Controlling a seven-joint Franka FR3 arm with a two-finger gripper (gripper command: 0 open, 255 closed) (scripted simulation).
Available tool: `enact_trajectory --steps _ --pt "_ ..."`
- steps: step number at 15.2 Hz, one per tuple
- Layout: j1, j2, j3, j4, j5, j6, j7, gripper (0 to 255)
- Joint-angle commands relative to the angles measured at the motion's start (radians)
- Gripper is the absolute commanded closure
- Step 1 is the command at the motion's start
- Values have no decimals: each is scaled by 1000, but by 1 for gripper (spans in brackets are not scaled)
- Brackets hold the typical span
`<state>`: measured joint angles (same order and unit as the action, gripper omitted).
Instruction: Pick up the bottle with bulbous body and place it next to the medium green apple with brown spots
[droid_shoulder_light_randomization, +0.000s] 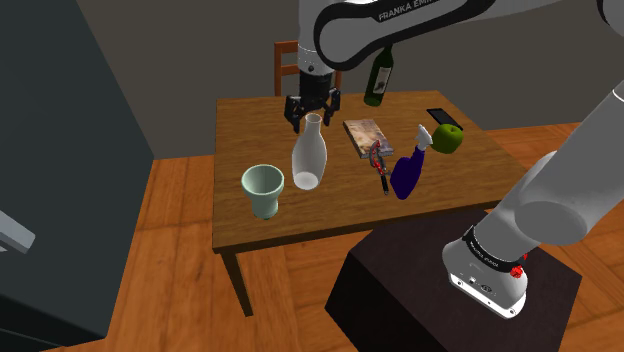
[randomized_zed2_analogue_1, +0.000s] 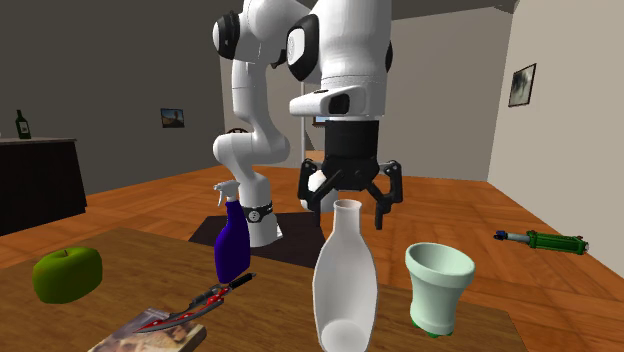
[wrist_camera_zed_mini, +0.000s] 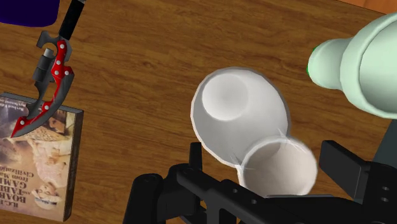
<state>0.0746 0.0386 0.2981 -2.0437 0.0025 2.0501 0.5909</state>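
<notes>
A white bottle (droid_shoulder_light_randomization: 307, 158) with a bulbous body and narrow neck stands upright near the middle of the wooden table (droid_shoulder_light_randomization: 250, 125). My black gripper (droid_shoulder_light_randomization: 314, 120) hangs open right over its mouth, fingers apart on either side of the neck top and not touching it. From the second exterior view the gripper (randomized_zed2_analogue_1: 349, 207) sits level with the bottle's (randomized_zed2_analogue_1: 344, 285) rim. Looking down from the wrist, the bottle (wrist_camera_zed_mini: 238, 118) lies just ahead of the gripper (wrist_camera_zed_mini: 254, 191). The green apple (droid_shoulder_light_randomization: 447, 138) rests at the table's right end in the shoulder view; the apple (randomized_zed2_analogue_1: 67, 274) has free wood around it.
A pale green cup (droid_shoulder_light_randomization: 263, 190) stands close beside the bottle. A blue spray bottle (droid_shoulder_light_randomization: 407, 172), a red-and-black knife (droid_shoulder_light_randomization: 380, 163) and a book (droid_shoulder_light_randomization: 364, 135) lie between bottle and apple. A dark green wine bottle (droid_shoulder_light_randomization: 379, 80) stands at the far edge, a chair (droid_shoulder_light_randomization: 287, 62) behind.
</notes>
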Motion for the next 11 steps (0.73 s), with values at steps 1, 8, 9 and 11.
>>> enact_trajectory --steps 1,8,9,11 --pt "0 0 0 0 0 0 0 0" --pt "0 0 0 0 0 0 0 255" --pt "0 0 0 0 0 0 0 255" --pt "0 0 0 0 0 0 0 255"
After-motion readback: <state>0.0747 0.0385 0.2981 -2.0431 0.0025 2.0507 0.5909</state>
